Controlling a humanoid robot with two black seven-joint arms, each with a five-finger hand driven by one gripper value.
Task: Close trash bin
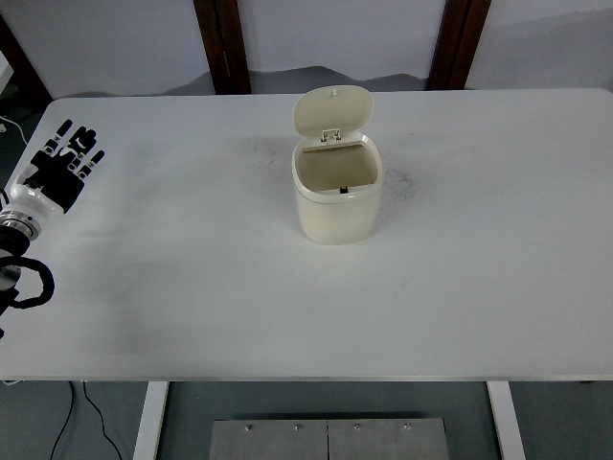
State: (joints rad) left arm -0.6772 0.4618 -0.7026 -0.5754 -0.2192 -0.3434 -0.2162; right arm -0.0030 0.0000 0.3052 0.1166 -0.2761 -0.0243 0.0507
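A cream bin (337, 196) stands upright near the middle of the white table (192, 278), a little toward the far edge. Its lid (332, 112) is swung up and back on the hinge at the rear rim, standing nearly upright, so the opening is uncovered and the inside walls show. The left hand (65, 163) lies at the table's left edge, well apart from the bin, its black fingers (80, 144) stretched out and relaxed, gripping nothing. Faint scuff marks (402, 184) show on the tabletop just right of the bin.
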